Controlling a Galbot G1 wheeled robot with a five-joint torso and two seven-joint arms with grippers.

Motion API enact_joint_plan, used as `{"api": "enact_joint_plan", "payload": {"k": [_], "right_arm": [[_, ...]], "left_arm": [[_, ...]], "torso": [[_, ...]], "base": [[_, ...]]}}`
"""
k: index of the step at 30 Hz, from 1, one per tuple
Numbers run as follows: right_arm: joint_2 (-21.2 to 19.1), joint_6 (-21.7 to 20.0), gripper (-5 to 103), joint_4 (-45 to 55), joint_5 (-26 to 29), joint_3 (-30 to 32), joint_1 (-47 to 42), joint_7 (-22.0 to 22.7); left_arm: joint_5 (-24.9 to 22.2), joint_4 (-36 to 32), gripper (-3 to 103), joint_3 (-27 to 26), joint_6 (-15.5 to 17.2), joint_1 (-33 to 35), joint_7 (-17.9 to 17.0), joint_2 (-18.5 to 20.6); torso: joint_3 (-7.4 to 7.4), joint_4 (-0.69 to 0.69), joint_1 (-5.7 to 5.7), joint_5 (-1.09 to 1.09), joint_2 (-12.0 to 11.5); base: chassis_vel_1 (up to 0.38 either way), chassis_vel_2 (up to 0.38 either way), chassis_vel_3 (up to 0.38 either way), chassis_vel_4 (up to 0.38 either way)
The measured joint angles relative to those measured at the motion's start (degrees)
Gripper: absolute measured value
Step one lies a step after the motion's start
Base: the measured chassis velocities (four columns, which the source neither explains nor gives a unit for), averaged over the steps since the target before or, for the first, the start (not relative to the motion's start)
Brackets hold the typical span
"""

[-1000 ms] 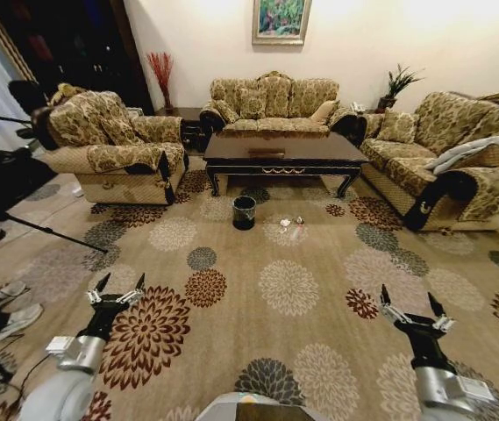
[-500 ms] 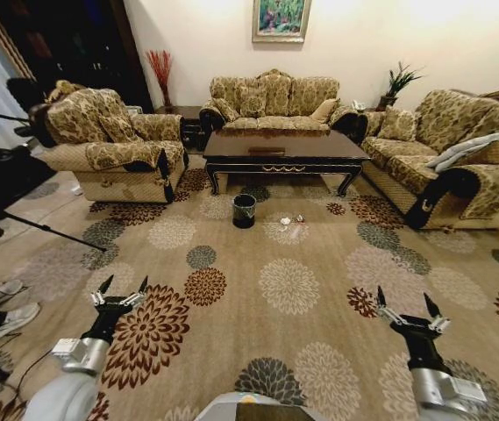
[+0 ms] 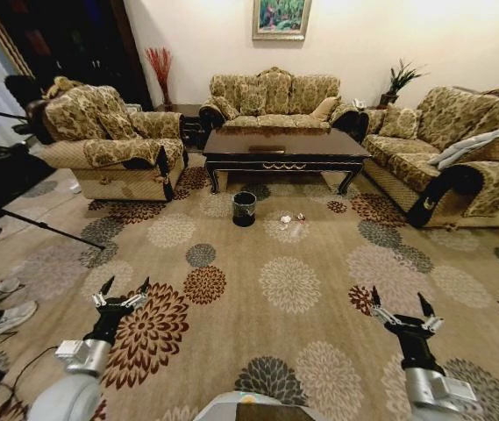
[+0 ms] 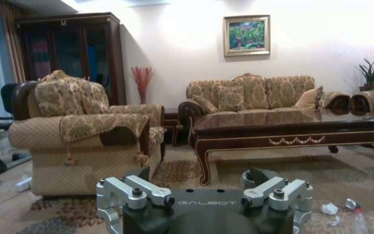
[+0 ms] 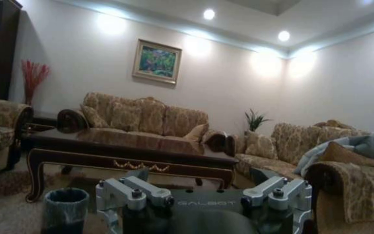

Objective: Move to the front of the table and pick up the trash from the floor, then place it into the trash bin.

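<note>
We are well short of the table [image 3: 284, 147]; the trash [image 3: 291, 224] lies on the floor [image 3: 258, 333] near its front, just right of the trash bin [image 3: 244, 210]. Our left gripper [image 3: 121, 292] and right gripper [image 3: 400, 310] hold their fingers open and empty. Driving in, we could roll over the scraps or bump the bin.

Home living room: sofas [image 3: 271, 96], coffee table [image 3: 284, 149], carpet [image 3: 258, 289].

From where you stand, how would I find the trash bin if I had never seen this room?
Look for the long dark table in the middle of the sofas. On the flowered carpet just in front of it, near its left end, stands the trash bin. It is small, round and black, lower than the table, and much bigger than the little white scraps lying to its right.
</note>
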Motion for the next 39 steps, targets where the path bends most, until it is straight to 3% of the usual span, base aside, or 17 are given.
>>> {"api": "enact_joint_plan", "payload": {"k": [30, 39], "right_arm": [[-0.67, -0.17, 100, -2.23, -0.98, -2.69, 2.29, 0.33], [-0.10, 1.20, 100, -1.77, -2.02, -2.76, 0.59, -0.90]], "left_arm": [[4.51, -1.64, 100, -0.28, 0.62, 0.20, -0.59, -2.27], [3.91, 0.12, 100, -0.50, -0.97, 0.47, -0.34, -2.40]], "torso": [[-4.15, 0.00, -3.20, 0.00, -7.34], [-5.65, 0.00, -4.31, 0.00, -9.97]], "base": [[0.000, 0.000, 0.000, 0.000], [0.000, 0.000, 0.000, 0.000]]}}
